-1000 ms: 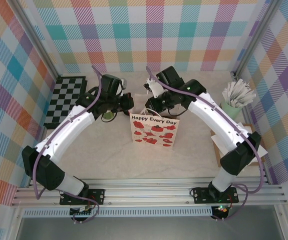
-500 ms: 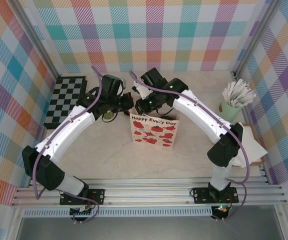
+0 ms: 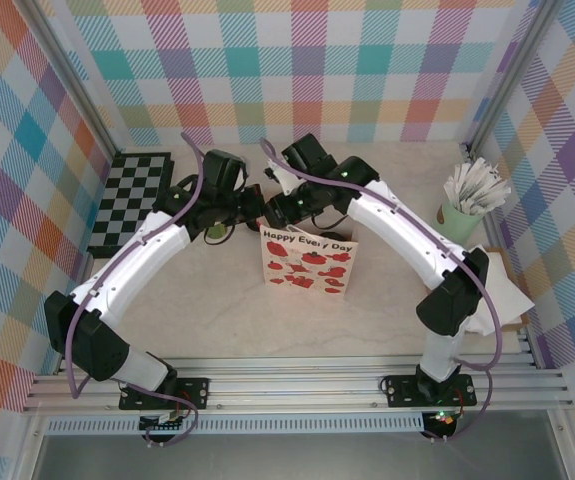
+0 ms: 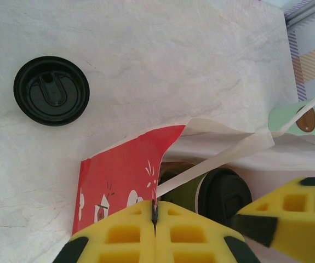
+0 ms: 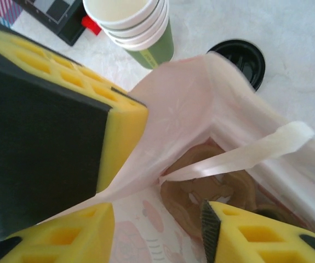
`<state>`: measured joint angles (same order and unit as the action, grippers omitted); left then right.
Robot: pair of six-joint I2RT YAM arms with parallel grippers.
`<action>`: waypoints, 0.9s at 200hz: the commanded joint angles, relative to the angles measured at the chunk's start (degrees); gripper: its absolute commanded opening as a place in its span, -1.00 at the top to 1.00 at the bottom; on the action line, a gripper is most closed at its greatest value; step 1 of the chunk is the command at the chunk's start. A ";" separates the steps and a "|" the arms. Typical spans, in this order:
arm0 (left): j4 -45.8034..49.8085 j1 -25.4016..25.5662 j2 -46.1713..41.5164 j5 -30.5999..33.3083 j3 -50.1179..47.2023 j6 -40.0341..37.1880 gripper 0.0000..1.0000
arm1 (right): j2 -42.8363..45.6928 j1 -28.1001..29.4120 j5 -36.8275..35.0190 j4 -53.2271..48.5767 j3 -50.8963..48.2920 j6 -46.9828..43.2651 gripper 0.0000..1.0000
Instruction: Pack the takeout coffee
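**A:** What is the biggest thing the fingers are dealing with?

**B:** The bag [image 3: 307,262], which stands upright with its mouth open. The left gripper [image 4: 154,218] is pressed fully closed on the top edge of the bag's red-printed wall. Its yellow pads [image 4: 119,241] meet with only that thin wall between them.

**A:** And the other one?

**B:** The right gripper [image 5: 157,212] hangs over the bag's mouth, its fingers [image 5: 256,233] parted with a clear gap between them. Nothing is clamped there. The bag's white handle [image 5: 239,153] crosses just beyond the tips.

**A:** Where is the takeout coffee?

**B:** The takeout coffee [image 4: 223,192] sits upright inside the bag, just past the left pads and well below the right fingers. Neither of those fingers touches its black lid.

**A:** Anything smaller nearby?

**B:** A stack of lidless cups [image 5: 138,24] stands on the table [image 4: 146,66] outside the bag, beyond the right fingertips. A loose black lid [image 4: 51,90] lies flat on the table, well apart from the left fingertips.
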<state>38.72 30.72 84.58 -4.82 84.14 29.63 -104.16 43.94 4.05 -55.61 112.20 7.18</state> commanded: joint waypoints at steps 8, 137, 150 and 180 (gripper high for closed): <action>0.25 0.84 -0.60 1.04 -0.71 0.66 1.00 | 4.85 0.28 -2.71 2.82 -1.10 1.42 -0.01; -4.01 0.83 -2.81 3.75 -3.38 4.09 1.00 | 29.85 -9.29 -3.82 -0.08 -20.54 7.08 -0.78; -7.04 0.83 -3.26 2.48 -4.53 4.97 1.00 | 32.39 -12.54 1.40 1.41 -23.12 8.48 -0.79; -10.50 1.54 -3.59 0.93 -6.07 4.05 1.00 | 28.52 -12.75 9.61 5.04 -21.37 9.82 -0.65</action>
<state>32.71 32.10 82.32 -4.60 79.72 33.65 -71.85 30.59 3.36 -53.56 89.82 14.44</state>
